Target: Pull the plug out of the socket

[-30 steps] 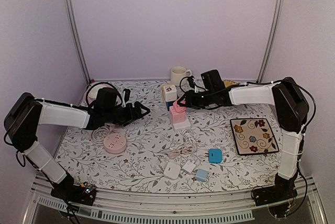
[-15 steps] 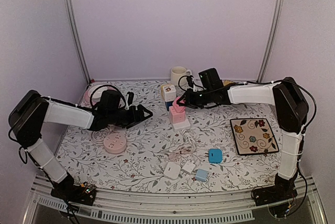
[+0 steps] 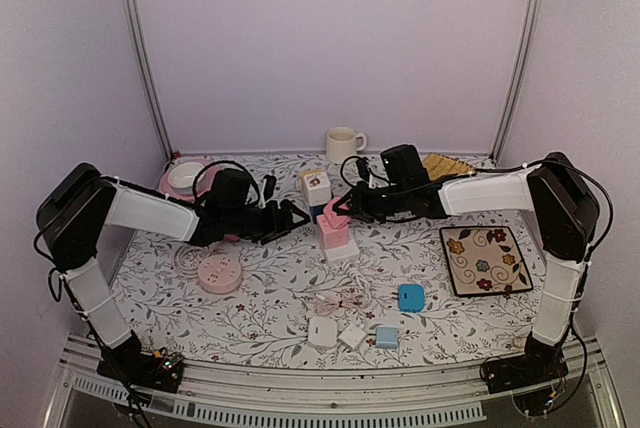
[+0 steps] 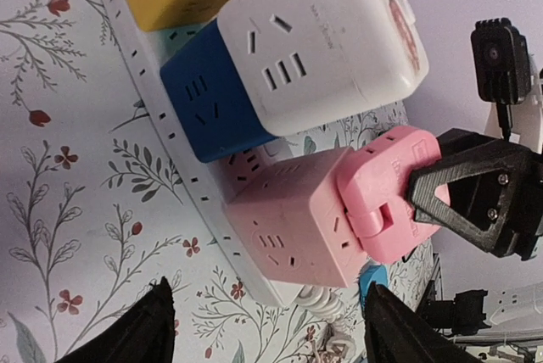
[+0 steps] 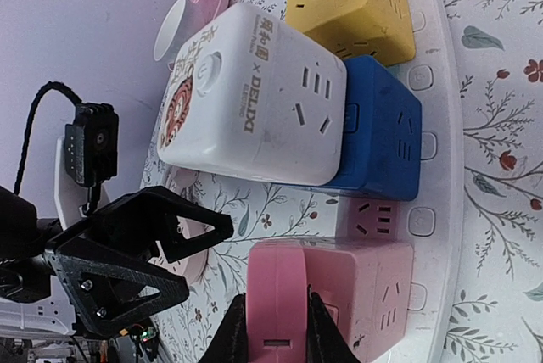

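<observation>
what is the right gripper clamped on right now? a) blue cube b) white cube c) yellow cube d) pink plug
d, since the right wrist view shows the right gripper with its fingers pressed against both sides of the pink plug atop the pink cube.

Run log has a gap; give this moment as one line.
phase: grasp | right hand: shut on pink plug | left hand: open, not touching pink cube socket | plug: not yet pulled
</observation>
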